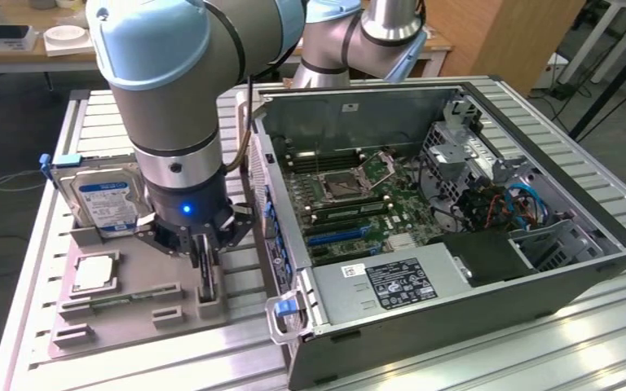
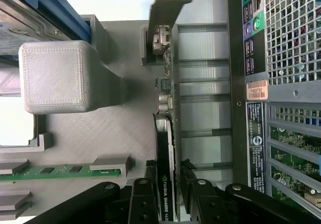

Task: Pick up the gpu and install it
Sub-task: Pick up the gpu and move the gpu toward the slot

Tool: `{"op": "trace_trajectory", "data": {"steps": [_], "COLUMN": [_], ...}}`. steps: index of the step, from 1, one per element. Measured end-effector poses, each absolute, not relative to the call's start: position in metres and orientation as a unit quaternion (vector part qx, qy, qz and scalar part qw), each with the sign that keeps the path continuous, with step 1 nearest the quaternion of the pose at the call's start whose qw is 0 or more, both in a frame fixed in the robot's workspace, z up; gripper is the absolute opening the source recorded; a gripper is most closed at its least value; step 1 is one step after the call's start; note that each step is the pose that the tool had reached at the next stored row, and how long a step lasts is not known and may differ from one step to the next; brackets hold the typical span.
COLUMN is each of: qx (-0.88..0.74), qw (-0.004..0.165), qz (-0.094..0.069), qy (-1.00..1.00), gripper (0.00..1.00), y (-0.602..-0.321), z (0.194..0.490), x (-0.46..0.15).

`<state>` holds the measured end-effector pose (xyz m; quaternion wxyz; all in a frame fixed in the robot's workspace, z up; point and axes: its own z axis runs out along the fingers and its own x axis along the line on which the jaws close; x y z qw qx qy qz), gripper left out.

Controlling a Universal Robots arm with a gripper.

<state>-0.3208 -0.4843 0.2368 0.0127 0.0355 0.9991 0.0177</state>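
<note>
Gripper point(image 2: 167, 178): standing about half open, its fingers point(image 2: 144, 189) straddling the black end of the card, one on each face, not yet pinching it.
gpu point(image 2: 165, 128): standing on its long edge in a slotted holder point(image 1: 209, 308) on the grey fixture tray point(image 1: 128, 318), directly beneath the gripper.
Long axis: running parallel to the ported rear panel of the computer case point(image 1: 574, 269), from the gripper end out to the pale metal bracket point(image 2: 168, 5).
Alignment: the closing line is crossing the card's thin faces, which looks right for a pinch.
Neighbours: memory stick point(image 2: 60, 171) and hard drive point(image 1: 104, 199) are sitting on the tray's far side from the case, apart from the card.
Bench point(image 1: 487, 358): carrying tray and case side by side.
</note>
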Motion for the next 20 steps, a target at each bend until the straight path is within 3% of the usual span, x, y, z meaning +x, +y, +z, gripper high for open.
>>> {"op": "trace_trajectory", "data": {"steps": [1,2,20], "qx": [0.036,0.036,0.036], "qw": [0.013,0.013,0.013], "qz": [0.018,0.018,0.018], "qy": [0.999,0.999,0.999], "gripper": [0.40,0.33,0.33], "y": [-0.4843,-0.4843,-0.4843], "z": [0.2369,0.2369,0.2328], "x": [-0.3209,-0.3208,-0.3209]}}
